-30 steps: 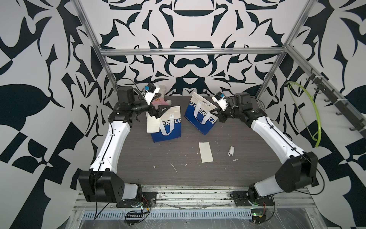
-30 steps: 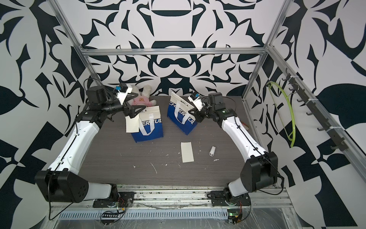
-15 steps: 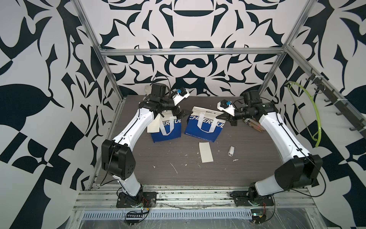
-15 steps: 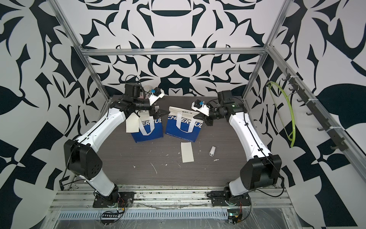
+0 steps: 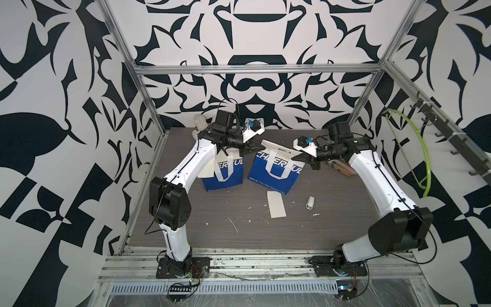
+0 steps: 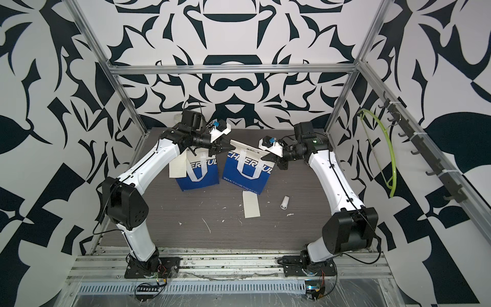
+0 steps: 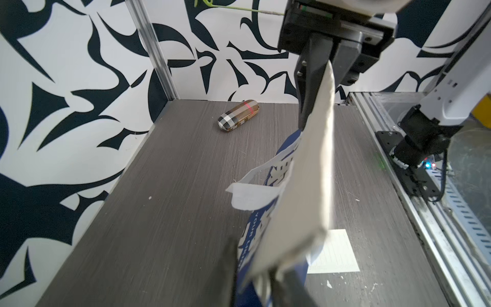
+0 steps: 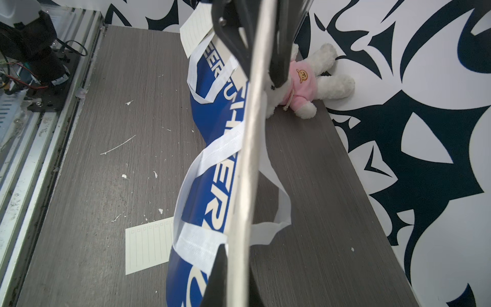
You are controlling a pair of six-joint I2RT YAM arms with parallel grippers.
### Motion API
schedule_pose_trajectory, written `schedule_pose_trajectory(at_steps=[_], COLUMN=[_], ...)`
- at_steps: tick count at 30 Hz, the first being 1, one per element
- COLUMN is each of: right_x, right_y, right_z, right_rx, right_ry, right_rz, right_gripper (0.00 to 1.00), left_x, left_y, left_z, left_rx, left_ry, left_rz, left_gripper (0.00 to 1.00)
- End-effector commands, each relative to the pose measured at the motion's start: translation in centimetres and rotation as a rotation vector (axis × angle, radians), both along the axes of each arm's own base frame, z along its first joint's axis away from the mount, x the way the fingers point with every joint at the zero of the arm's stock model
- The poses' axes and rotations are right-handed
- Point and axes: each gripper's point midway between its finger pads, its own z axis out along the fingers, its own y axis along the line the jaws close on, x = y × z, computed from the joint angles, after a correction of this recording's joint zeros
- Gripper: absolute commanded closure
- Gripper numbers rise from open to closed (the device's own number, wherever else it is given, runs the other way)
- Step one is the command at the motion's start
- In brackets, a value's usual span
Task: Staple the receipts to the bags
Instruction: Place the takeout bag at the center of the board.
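Observation:
The right bag [image 5: 276,172], cream on top and blue below, stands upright at mid table, held by its top edge. My right gripper [image 5: 305,159] is shut on its top right corner [image 8: 239,265]. My left gripper [image 5: 248,150] is at the top left corner; in the left wrist view its jaws [image 7: 259,279] stand part-way apart on either side of that corner. The left bag [image 5: 228,175] stands upright beside it, one receipt [image 5: 207,170] at its left edge. A second receipt [image 5: 276,204] lies loose in front of the right bag.
A plush toy in pink [image 8: 303,87] lies at the back wall behind the left arm. A plaid case [image 7: 238,118] sits at the back right. A small white object [image 5: 310,202] and paper scraps lie near the loose receipt. A green hoop [image 5: 414,148] hangs on the right wall.
My left arm has swung from the left bag over to the right bag's left corner, and its jaws have narrowed. The right arm turned the bag to face the front.

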Motion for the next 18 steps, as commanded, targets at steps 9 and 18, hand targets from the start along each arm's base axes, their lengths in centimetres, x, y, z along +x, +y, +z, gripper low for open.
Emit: schedule_pose_trajectory(at_steps=[9, 18], right_x=[0.1, 3.6], right_y=[0.9, 0.5], right_z=[1.5, 1.5], right_rx=[0.048, 0.048], right_ry=[-0.034, -0.074], right_rz=[0.05, -0.092], right_gripper=[1.0, 0.72], left_x=[-2.5, 1.5], left_y=[0.3, -0.4], left_z=[0.3, -2.7], left_rx=[-0.04, -0.03], left_ry=[0.044, 0.069], left_rz=[-0.09, 0.067], left_gripper=[0.56, 1.0])
